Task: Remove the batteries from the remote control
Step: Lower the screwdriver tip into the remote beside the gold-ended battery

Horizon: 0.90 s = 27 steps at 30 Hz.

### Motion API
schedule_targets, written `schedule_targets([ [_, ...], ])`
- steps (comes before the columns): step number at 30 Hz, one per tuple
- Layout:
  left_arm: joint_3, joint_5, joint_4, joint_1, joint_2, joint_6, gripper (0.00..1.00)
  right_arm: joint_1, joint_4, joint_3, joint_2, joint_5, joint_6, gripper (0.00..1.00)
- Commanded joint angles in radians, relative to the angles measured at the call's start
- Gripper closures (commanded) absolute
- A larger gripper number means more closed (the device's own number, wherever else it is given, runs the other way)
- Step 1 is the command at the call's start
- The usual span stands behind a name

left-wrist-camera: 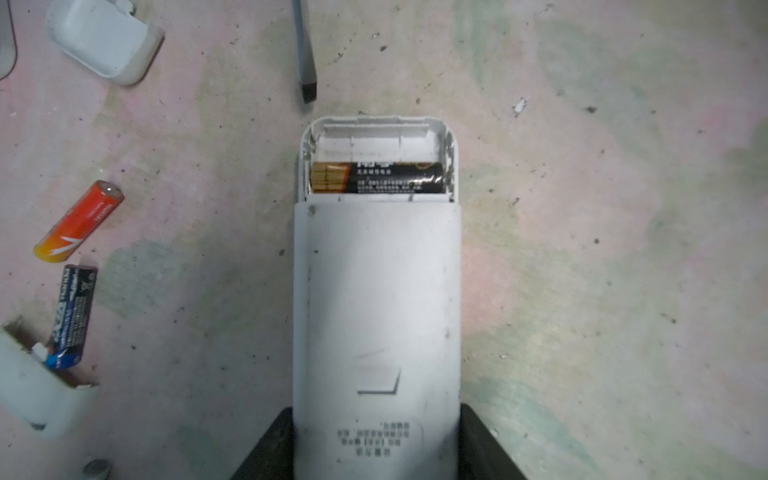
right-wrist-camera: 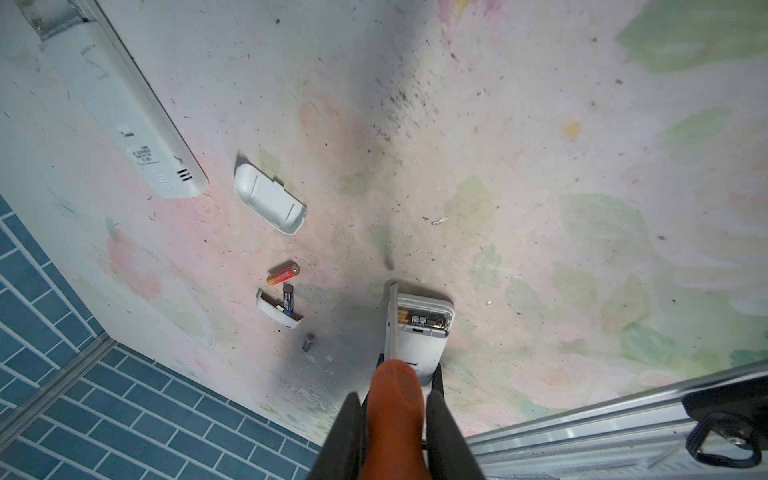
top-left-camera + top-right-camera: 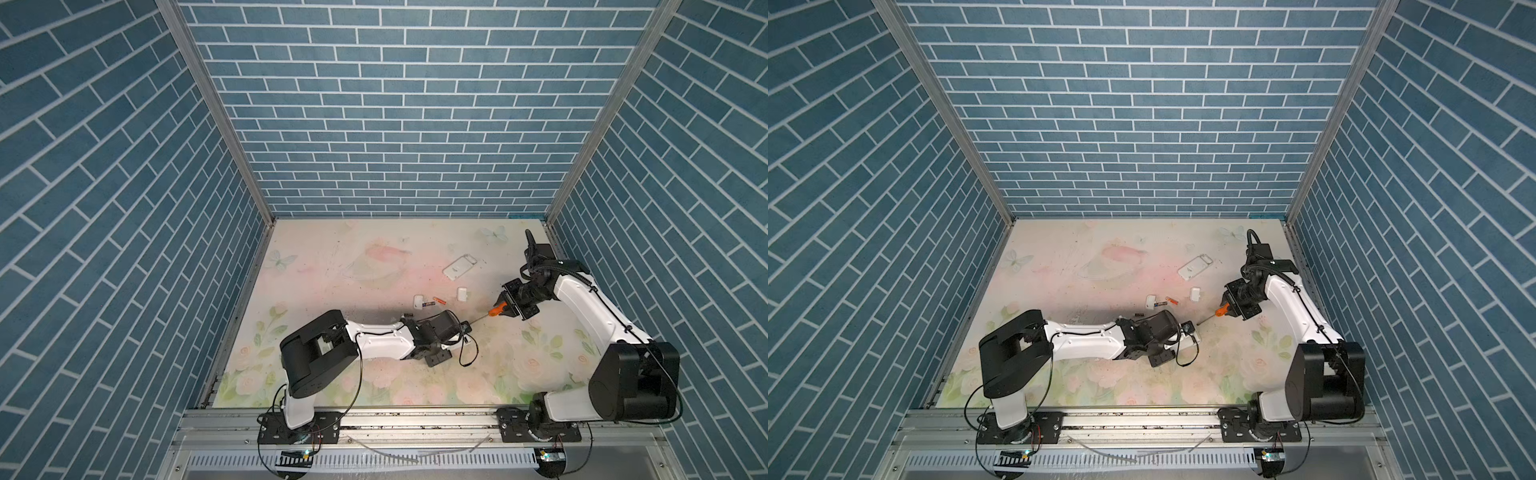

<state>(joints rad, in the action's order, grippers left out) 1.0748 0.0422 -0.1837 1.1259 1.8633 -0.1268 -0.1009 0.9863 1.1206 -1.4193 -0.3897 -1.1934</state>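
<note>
- near rail [image 3: 415,419] carries both arm bases; the desk [image 3: 374,257] lies beyond it.
- left hand [image 1: 376,419] clenched on the sides of the remote control [image 1: 376,299]. back face up, cover off, open end pointing right in the scene.
- seated battery [image 1: 376,178] lies in the open bay, long axis across the remote's length. the slot beyond it, at the remote's end, is empty.
- right hand [image 2: 394,411] clenched on the orange handle of the screwdriver [image 2: 392,386]. it sits right of the remote and a little farther, shaft sloping down and left toward the bay.
- blade tip is just off the remote's open end, apart from the shell, toward the cell's gold end.
- judgement: the right arm does the prying. the tip has to come in over the rim and under one end of the cell.
- orange battery [image 1: 79,220] and dark blue battery [image 1: 72,316] lie loose on the desk, far and left of the bay. the blue one touches a white cover [image 1: 37,395]; a second cover [image 1: 104,37] lies near.
- second remote [image 3: 459,268] lies well apart, farther back.
- desk: pale floral print, scuffed, dark specks.
- room: blue brick-pattern walls on three sides, metal corner posts.
</note>
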Motion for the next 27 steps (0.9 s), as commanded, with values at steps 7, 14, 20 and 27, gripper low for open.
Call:
schedule_targets([
  [7,-0.041,-0.012,-0.089,0.012,0.062,0.002,0.74,0.004,0.084,0.033,0.073,0.035,-0.053,1.00],
  [14,-0.047,0.002,-0.082,0.012,0.063,0.012,0.74,0.002,0.123,0.037,0.099,0.034,-0.069,1.00],
  [20,-0.044,0.008,-0.080,0.012,0.065,0.015,0.74,-0.006,0.100,0.010,0.100,0.030,-0.091,1.00],
  [27,-0.046,0.015,-0.076,0.012,0.067,0.023,0.74,-0.020,0.104,0.014,0.088,0.020,-0.097,1.00],
])
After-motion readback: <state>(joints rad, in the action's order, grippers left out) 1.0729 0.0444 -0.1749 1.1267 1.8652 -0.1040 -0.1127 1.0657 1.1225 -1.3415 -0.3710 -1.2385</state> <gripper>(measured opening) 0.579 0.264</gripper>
